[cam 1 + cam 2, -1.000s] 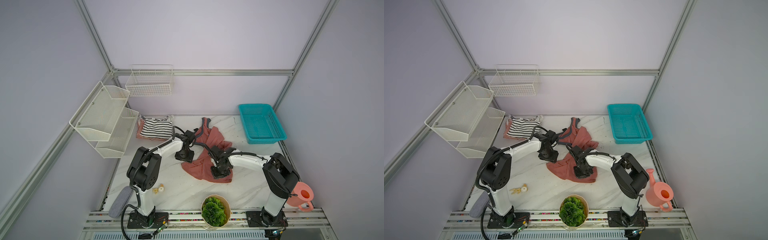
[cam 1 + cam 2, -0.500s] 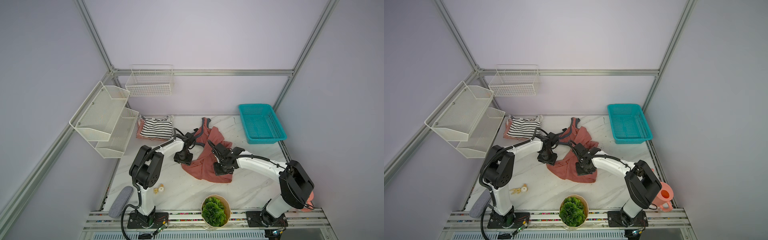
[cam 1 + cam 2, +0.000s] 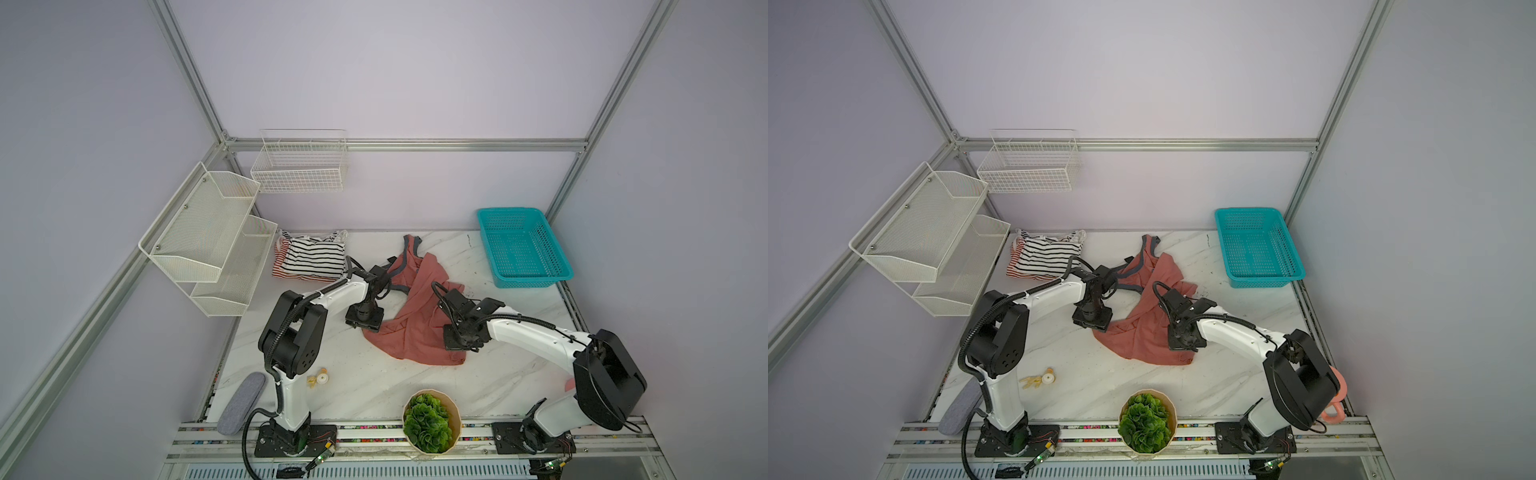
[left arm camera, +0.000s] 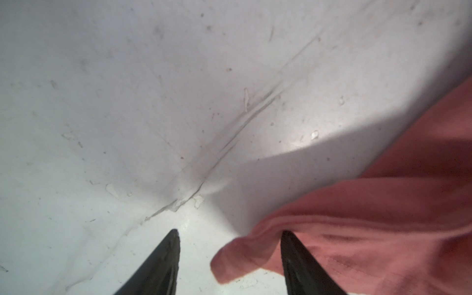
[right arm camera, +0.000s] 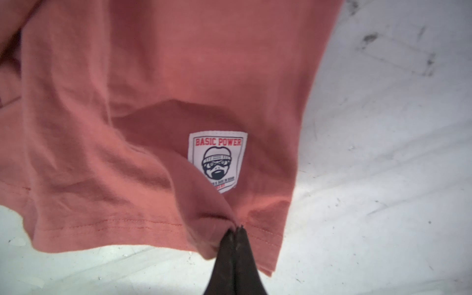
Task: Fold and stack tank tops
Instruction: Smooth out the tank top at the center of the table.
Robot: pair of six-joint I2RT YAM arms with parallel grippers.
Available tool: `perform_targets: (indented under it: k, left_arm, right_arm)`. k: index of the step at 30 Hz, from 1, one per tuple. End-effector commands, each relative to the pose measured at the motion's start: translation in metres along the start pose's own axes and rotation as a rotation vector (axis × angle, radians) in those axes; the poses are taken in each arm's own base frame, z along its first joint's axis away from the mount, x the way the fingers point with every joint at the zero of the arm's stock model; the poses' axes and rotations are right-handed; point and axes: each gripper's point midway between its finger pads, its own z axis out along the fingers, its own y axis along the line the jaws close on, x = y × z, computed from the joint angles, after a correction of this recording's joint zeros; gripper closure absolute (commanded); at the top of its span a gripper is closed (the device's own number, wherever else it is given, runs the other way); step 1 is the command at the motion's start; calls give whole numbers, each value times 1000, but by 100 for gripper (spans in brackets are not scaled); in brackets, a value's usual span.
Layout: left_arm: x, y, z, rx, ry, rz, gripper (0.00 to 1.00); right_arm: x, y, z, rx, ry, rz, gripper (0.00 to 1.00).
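Note:
A dusty-red tank top (image 3: pixel 415 320) (image 3: pixel 1142 328) lies crumpled mid-table. My left gripper (image 3: pixel 364 322) (image 4: pixel 229 233) is low at its left hem corner and open. A fold of the red cloth (image 4: pixel 255 252) lies between the fingers, and one finger rests over it. My right gripper (image 3: pixel 457 345) (image 5: pixel 236 228) is shut on the hem of the red top, just below a white sewn label (image 5: pixel 217 161). A folded black-and-white striped tank top (image 3: pixel 316 257) lies at the back left on a red-and-white striped one (image 3: pixel 282 270).
A teal basket (image 3: pixel 523 249) stands at the back right. White mesh shelves (image 3: pixel 208 237) and a wire basket (image 3: pixel 299 166) hang on the walls. At the front are a plant pot (image 3: pixel 431 419), a pink watering can (image 3: pixel 1335 399), a grey pad (image 3: pixel 241 403) and a small toy (image 3: pixel 318 379).
My right gripper has closed on the red top's hem, and that arm's elbow has swung out to the right. My left gripper has shifted slightly toward the hem corner.

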Motion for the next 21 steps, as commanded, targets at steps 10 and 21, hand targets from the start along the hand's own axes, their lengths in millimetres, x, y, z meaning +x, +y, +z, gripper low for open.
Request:
perform_targets:
  k: [10, 21]
  left_arm:
    - [-23, 1, -38, -3, -118, -1, 34]
    - [-29, 6, -47, -24, -144, 16, 34]
  right_arm:
    - [13, -42, 1, 89, 43, 81, 100]
    - [27, -67, -6, 140, 77, 148, 84]
